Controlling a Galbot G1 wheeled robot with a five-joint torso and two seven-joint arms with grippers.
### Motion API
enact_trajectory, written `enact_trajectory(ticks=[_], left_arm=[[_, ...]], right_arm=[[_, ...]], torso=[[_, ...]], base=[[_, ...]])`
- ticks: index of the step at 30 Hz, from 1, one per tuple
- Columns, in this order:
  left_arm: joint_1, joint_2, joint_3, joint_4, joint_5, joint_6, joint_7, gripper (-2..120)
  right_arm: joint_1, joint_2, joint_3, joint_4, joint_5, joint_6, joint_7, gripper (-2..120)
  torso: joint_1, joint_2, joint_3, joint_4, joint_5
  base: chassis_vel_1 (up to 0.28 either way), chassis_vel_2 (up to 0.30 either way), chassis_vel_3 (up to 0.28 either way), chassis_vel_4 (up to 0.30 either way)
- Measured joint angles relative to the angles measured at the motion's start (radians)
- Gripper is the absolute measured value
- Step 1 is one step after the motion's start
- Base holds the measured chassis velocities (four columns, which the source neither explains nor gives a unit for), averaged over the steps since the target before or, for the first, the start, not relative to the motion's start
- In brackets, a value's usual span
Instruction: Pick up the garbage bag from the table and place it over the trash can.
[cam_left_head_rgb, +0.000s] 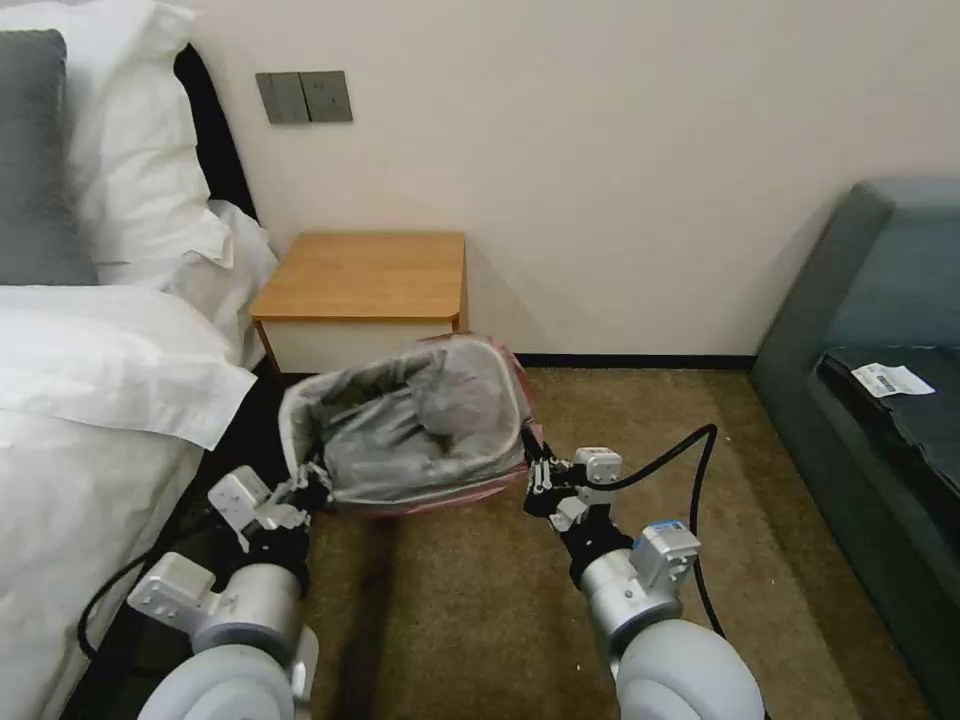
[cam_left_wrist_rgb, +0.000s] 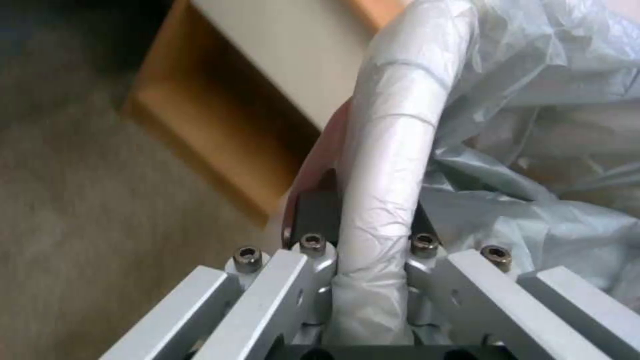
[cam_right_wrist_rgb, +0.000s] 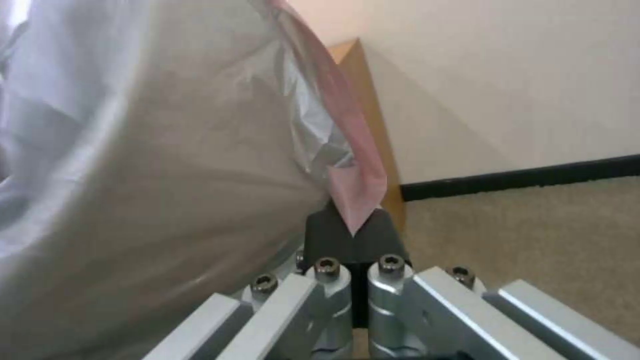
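The grey garbage bag with its pink-red rim band is spread open over the trash can, whose cream rim shows through the film on the left. The bin is held up above the carpet in front of the wooden table. My left gripper sits at the bin's near-left corner; in the left wrist view its fingers clamp the bag-covered rim. My right gripper is at the near-right corner, where its pads are shut on the pink band.
A bed with white linen runs close along the left. A dark teal sofa stands at the right. Brown carpet lies open between them. A black cable loops off the right wrist.
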Motion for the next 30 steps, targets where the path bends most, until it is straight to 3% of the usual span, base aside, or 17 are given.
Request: enact_trajectory(ticks=[7,30], left_arm=[[0.014,0.012,-0.002,0.0,-0.073,0.047,-0.025,7],[0.011,0.04,-0.017,0.0,-0.164,0.065,-0.037,7]], right_arm=[[0.032,0.009,0.007,-0.083,-0.013,0.019,0.007,0],[0.108,0.019,0.017,-0.282,-0.057,0.07,0.022,0]], torso=[[0.0,0.0,0.0,0.0,0.0],[0.0,0.0,0.0,0.0,0.0]], base=[[0.0,0.0,0.0,0.0],[0.0,0.0,0.0,0.0]])
